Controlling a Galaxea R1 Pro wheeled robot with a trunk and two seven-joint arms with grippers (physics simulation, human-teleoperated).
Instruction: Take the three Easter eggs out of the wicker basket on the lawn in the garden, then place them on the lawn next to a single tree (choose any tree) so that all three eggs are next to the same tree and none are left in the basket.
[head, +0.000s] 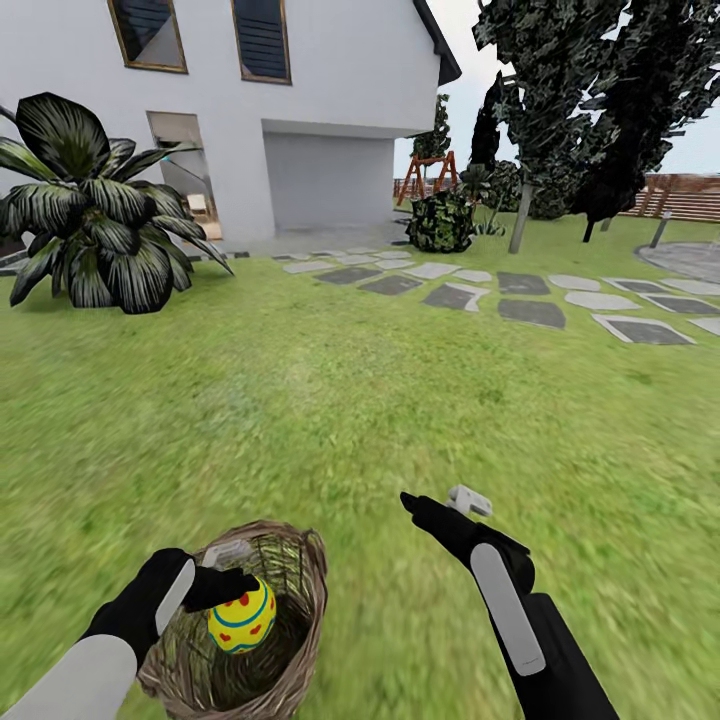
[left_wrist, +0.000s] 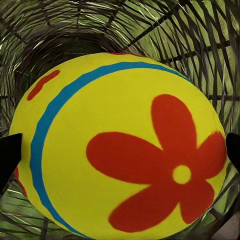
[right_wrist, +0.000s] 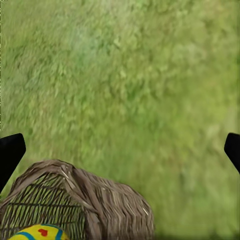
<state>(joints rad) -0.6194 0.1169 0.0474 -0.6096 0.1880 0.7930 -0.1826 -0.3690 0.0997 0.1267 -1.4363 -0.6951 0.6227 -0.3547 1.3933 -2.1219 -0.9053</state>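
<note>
Egg coming out of the basket!
Left gripper (head: 240, 592) seemingly clamps an egg (head: 242, 617) inside the basket (head: 300, 560); right gripper (head: 440, 505) open, idle; next, carry it treeward.

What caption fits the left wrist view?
Left gripper closed on a yellow flowered Easter egg inside the wicker basket.

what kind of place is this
A simulated home garden, by the look of it: a wide green lawn, a white gabled house behind it, a stepping-stone path and trees along the far side.
</note>
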